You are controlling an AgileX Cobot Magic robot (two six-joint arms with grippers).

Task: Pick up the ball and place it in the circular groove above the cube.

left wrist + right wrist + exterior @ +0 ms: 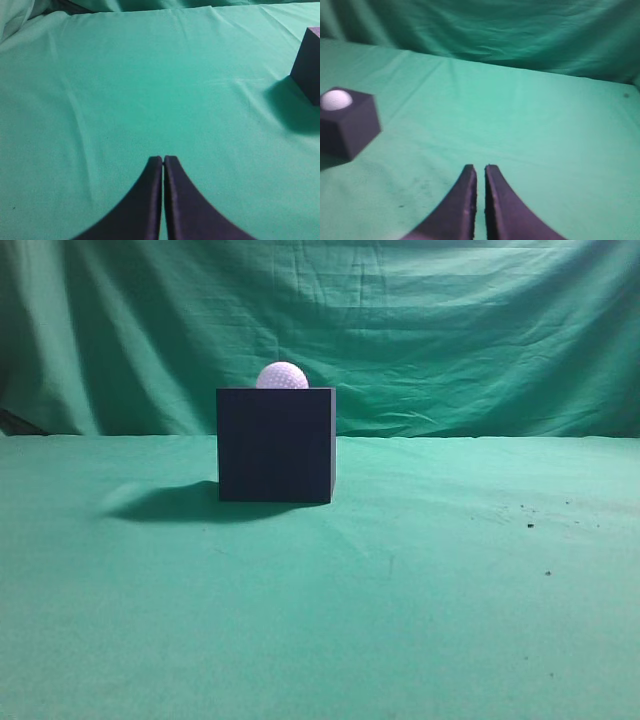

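Nearest each wrist camera are the dark fingers: the left gripper [163, 159] is clenched on nothing, tips touching over bare green cloth [420, 620], and the right gripper [480, 168] is likewise pinched nearly closed and empty. Farther off, the cube [276, 444] stands left of centre on the cloth. The ball [282, 376] sits in its top.

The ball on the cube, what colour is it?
White with dimples, the ball; clearest in the exterior view.
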